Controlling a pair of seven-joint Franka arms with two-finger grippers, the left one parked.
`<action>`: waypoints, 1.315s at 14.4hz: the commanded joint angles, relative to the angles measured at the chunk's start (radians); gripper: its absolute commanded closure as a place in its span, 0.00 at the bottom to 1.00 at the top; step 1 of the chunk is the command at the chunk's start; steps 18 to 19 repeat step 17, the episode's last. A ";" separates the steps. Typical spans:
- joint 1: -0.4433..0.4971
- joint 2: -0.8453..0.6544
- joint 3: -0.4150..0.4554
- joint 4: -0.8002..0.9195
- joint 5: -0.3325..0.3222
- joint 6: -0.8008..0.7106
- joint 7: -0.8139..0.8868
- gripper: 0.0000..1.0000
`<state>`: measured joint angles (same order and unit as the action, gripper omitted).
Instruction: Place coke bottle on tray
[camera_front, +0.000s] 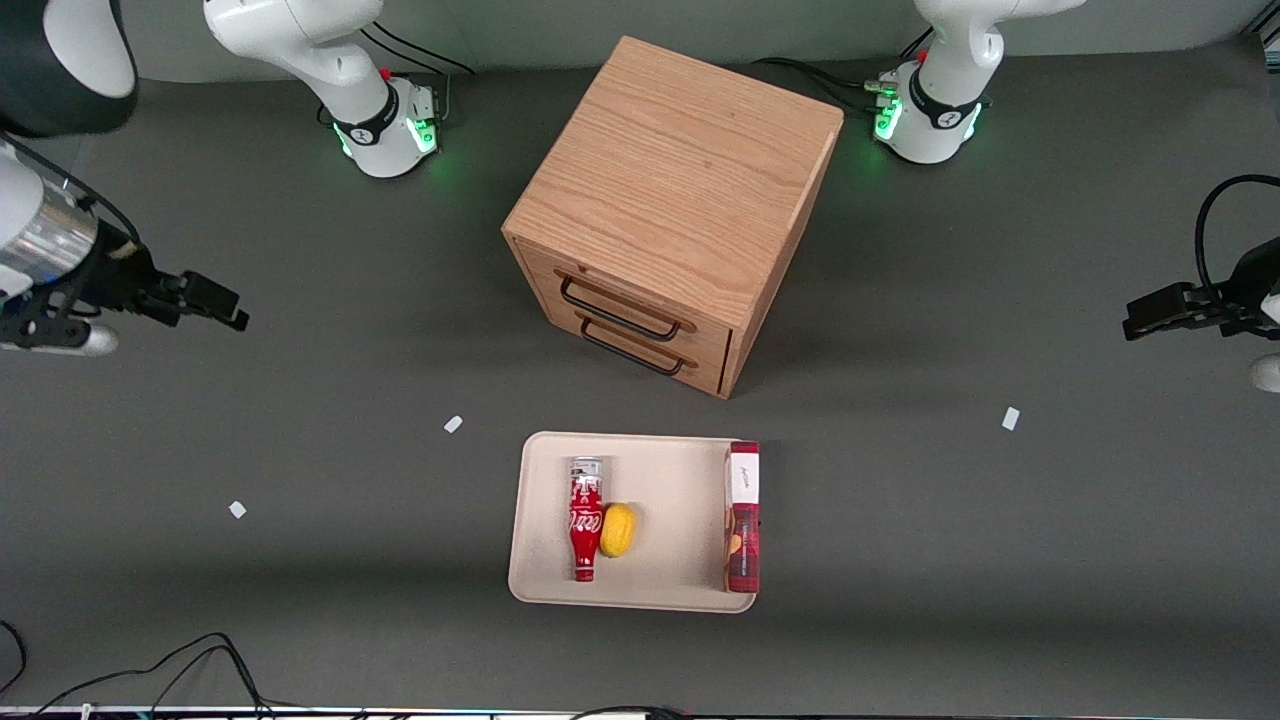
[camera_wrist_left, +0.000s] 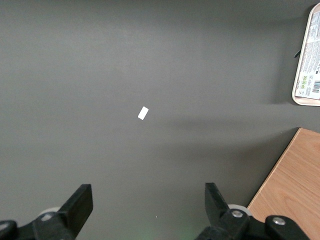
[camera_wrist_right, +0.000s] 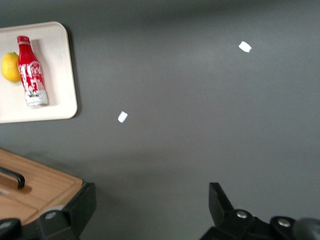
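The coke bottle (camera_front: 586, 519) lies flat inside the tray (camera_front: 540, 590), its long axis running along the tray's shorter dimension, with the red cap pointing toward the front camera and the silvery base toward the oak drawer cabinet (camera_front: 672, 205). A lemon (camera_front: 617, 529) rests on the tray just beside the bottle's waist, touching it or very nearly so, and a flat dark-red box (camera_front: 742, 517) lies along the tray edge nearest the parked arm's end of the table. The right arm's gripper (camera_front: 215, 303) hangs above bare table well apart from the tray, toward the working arm's end of the table and farther from the front camera than the tray is; its fingers (camera_wrist_right: 80, 210) are spread with nothing between them, as the right wrist view shows. From the jaws the bottle lies sideways toward the tray and somewhat nearer the front camera. Since the bottle rests wholly within the tray's rim, the placement appears complete, and no further approach seems required. Small white tape marks (camera_front: 453, 424) dot the table between gripper and tray.
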<state>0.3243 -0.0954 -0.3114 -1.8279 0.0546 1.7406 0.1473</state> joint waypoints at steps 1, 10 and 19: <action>0.010 -0.017 -0.002 0.041 -0.042 -0.093 -0.008 0.00; 0.012 0.003 -0.003 0.081 -0.044 -0.104 0.009 0.00; 0.016 0.031 -0.002 0.088 -0.078 -0.104 0.009 0.00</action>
